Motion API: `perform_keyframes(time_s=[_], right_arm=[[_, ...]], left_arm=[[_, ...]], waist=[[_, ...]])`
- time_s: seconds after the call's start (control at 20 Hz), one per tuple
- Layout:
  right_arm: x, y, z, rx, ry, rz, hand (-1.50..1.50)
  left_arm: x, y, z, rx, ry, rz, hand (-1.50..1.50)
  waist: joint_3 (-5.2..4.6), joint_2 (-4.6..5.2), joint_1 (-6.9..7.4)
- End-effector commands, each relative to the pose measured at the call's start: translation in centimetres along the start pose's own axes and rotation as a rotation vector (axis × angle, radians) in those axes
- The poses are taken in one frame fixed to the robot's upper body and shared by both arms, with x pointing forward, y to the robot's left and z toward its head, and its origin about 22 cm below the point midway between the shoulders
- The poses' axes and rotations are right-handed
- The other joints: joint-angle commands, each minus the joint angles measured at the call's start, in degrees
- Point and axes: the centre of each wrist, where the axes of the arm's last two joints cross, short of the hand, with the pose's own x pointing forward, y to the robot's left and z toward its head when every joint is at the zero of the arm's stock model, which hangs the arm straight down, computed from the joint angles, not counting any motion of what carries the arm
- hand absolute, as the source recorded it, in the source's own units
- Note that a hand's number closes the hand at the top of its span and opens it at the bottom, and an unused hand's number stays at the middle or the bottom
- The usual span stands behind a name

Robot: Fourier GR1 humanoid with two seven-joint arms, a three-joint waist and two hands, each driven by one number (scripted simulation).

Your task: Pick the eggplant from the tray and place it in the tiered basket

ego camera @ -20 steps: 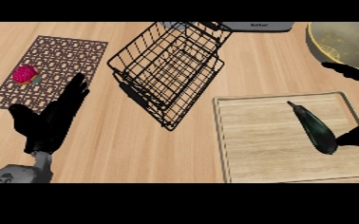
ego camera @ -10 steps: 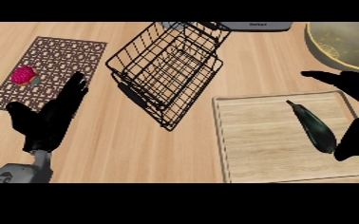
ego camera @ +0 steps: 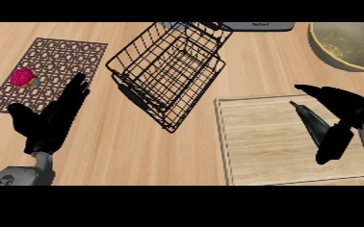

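eggplant (ego camera: 310, 119) diagonal on tray (ego camera: 263, 144), narrow end upper-left

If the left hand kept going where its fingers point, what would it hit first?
The left hand would likely cross the patterned mat's right edge, height unclear; the pink fruit lies left of that line, the wire basket right.

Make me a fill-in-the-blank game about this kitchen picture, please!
1. The robot's right hand is over the ____.
2. That vegetable lies on the wooden ____.
3. Near the robot's left hand, the pink thing sits on a patterned ____.
4. The black wire ____ holds nothing yet.
Missing words: eggplant; tray; mat; basket.
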Motion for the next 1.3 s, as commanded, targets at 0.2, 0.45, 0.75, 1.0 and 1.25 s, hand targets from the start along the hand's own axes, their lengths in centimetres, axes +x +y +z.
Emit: perform_keyframes(time_s=[0.2,0.45,0.75,1.0,1.25], right_arm=[[-2.0,4.3,-3.2,-0.013,0.034,0.033,-1.5],[-4.9,4.4,-2.7,-0.103,0.05,0.064,-1.5],[-4.3,3.5,-4.6,-0.098,0.05,0.076,-1.5],[-4.3,5.5,-5.3,0.116,0.047,0.078,1.5],[-4.3,7.5,-5.8,0.076,0.026,0.2,1.5]], left_arm=[[0.1,1.0,0.6,0.005,-0.012,0.008,0.0],[-0.6,2.8,0.8,0.006,0.009,-0.003,0.0],[-1.2,-1.2,-0.7,-0.001,-0.004,0.007,0.0],[-0.2,-0.4,0.3,0.01,0.0,-0.009,0.0],[0.7,0.4,-0.2,0.0,-0.003,0.009,0.0]], waist=[[0.01,-0.01,-0.1],[0.01,-0.05,-0.23],[0.0,0.01,-0.19],[0.0,-0.02,-0.09],[0.01,0.01,-0.13]])
